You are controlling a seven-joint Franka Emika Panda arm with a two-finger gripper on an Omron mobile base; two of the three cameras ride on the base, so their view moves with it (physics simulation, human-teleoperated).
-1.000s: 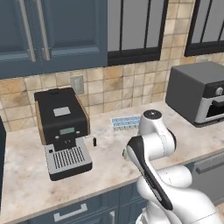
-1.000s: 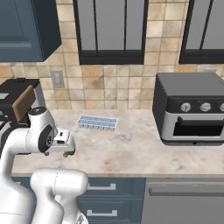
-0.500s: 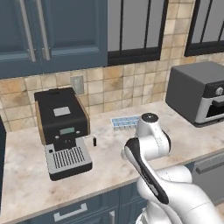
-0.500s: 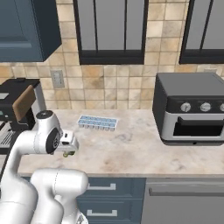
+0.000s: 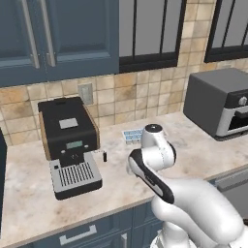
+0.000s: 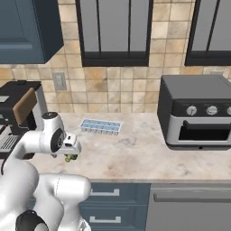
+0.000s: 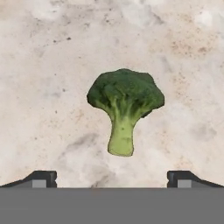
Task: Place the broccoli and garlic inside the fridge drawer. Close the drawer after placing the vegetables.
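Observation:
The broccoli, one small floret with a dark green crown and a pale stalk, lies on the beige stone counter. My gripper hangs right above it, open, and the floret sits ahead of the two dark fingertips, not yet between them. From the right base view the gripper points down at the counter's front left, with the broccoli just under it. Nothing is held. The garlic and the fridge drawer are out of view.
A black coffee machine stands at the left of the counter. An ice cube tray lies near the tiled wall. A grey toaster oven stands at the right. Dark blue cabinets hang above, and drawers run below the counter.
The arm has swung a little to the left and folded lower over the counter, bringing the hand closer to the broccoli. The jaws have stayed open.

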